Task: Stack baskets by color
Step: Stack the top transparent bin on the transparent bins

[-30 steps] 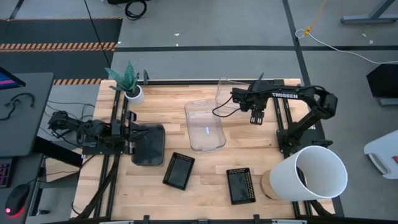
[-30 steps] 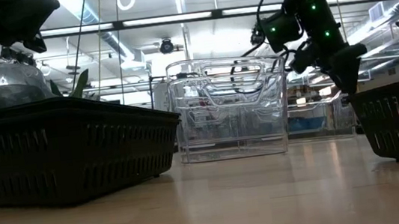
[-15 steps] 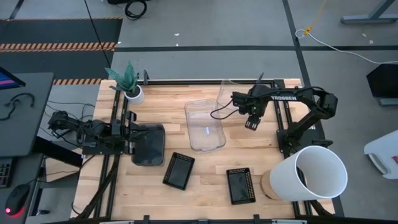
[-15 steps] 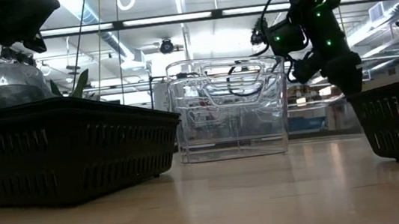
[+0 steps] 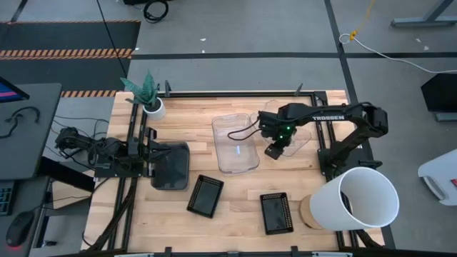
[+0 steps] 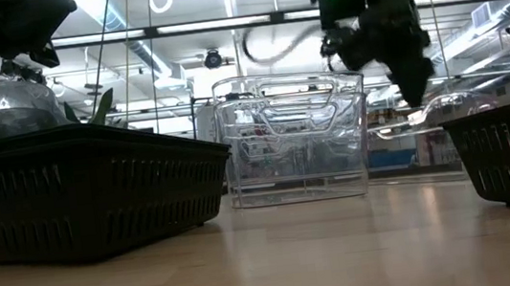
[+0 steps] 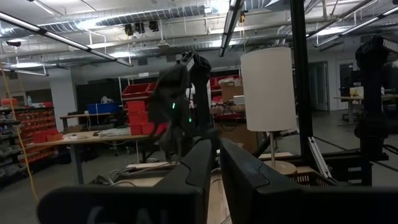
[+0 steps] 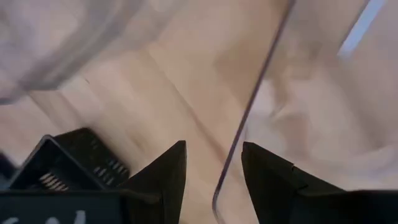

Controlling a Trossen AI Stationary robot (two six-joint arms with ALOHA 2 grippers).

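A clear basket (image 5: 235, 143) stands on its base at mid-table. To its right, a second clear basket (image 5: 291, 123) is tilted, and my right gripper (image 5: 273, 150) is open around its wall, pointing steeply down. The same basket shows under the gripper in the low view (image 6: 444, 107). Two black baskets (image 5: 206, 195) (image 5: 275, 213) sit near the front edge. At the table's left edge my left gripper (image 5: 152, 151) is shut next to a smoky grey basket (image 5: 170, 165). It does not touch that basket. My right gripper has the second clear basket's thin wall edge (image 8: 239, 134) between its two fingers (image 8: 165, 180), one finger on each side of the wall. It comes from above, pointing steeply down, at the basket's near-left end. The basket sits tilted; I cannot tell whether it rests on the table.
A big white lamp stands at the near right corner. A small white plant pot (image 5: 152, 107) stands at the far left. Black frame rails (image 5: 132, 200) run along both sides. Bare wood shows between the two black baskets and in front of the clear ones.
My right gripper has swung toward the table's left and near edges, rolled at the wrist and tipped to point steeply down. The clear basket has turned with it, from standing on edge at the far side to lying tilted beside the other clear basket.
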